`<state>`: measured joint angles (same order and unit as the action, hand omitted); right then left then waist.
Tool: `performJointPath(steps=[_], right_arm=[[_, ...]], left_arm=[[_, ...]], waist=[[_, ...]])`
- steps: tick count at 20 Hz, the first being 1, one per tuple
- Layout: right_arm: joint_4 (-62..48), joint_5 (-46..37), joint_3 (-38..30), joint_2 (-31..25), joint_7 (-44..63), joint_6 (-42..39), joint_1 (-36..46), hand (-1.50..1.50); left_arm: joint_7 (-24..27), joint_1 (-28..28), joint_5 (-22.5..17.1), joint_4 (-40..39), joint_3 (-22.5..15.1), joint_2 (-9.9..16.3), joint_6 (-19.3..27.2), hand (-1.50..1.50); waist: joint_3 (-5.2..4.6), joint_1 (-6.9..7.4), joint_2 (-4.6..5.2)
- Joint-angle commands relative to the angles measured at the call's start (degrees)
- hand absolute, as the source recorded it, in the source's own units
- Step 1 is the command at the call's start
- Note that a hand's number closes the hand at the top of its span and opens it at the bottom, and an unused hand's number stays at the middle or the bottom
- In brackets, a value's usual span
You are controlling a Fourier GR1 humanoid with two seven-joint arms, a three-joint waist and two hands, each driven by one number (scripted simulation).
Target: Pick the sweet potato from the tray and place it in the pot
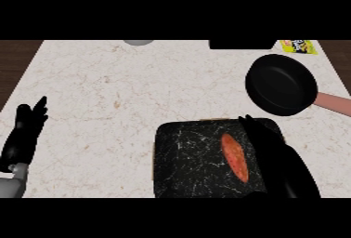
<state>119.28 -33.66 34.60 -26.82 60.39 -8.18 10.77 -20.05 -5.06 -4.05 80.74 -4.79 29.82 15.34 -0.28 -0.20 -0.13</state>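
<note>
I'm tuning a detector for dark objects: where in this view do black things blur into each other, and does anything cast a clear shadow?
Head view: the right hand merges with the black marbled tray at its right edge; the orange sweet potato stands out sharply; the black pot contrasts well with the pale marble counter; no distinct shadows show.

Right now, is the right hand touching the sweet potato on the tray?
No. In the head view the right hand lies right beside the sweet potato on the tray, a strip of dark tray showing between them.
</note>
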Motion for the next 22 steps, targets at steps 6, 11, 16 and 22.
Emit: performJointPath(steps=[6, 11, 16, 22], right_arm=[[-0.12, 3.79, 1.77, 6.08, 18.84, -11.13, 5.22, -1.5], [-3.45, 5.51, -3.19, 4.95, 14.41, -11.21, 4.23, -1.5], [-9.91, 0.24, 1.24, 9.0, 12.34, -8.91, 2.55, -1.5], [-15.51, -0.59, -4.47, 8.65, 2.2, -8.63, 0.35, -1.5]], left_arm=[[-3.27, -0.96, 0.95, 2.2, -0.57, -1.27, -0.48, 0.0], [-2.41, -2.25, 1.79, 0.44, 0.39, -2.28, -0.55, 0.0], [-0.16, -2.63, 2.56, -2.35, 1.22, -2.49, -1.83, 0.0], [-1.56, -2.14, 2.51, -1.21, 4.5, -2.11, -3.31, 0.0]], waist=[[0.18, 0.4, -0.07], [0.23, 0.19, 0.12], [0.22, 0.25, 0.21], [0.28, 0.32, 0.16]])
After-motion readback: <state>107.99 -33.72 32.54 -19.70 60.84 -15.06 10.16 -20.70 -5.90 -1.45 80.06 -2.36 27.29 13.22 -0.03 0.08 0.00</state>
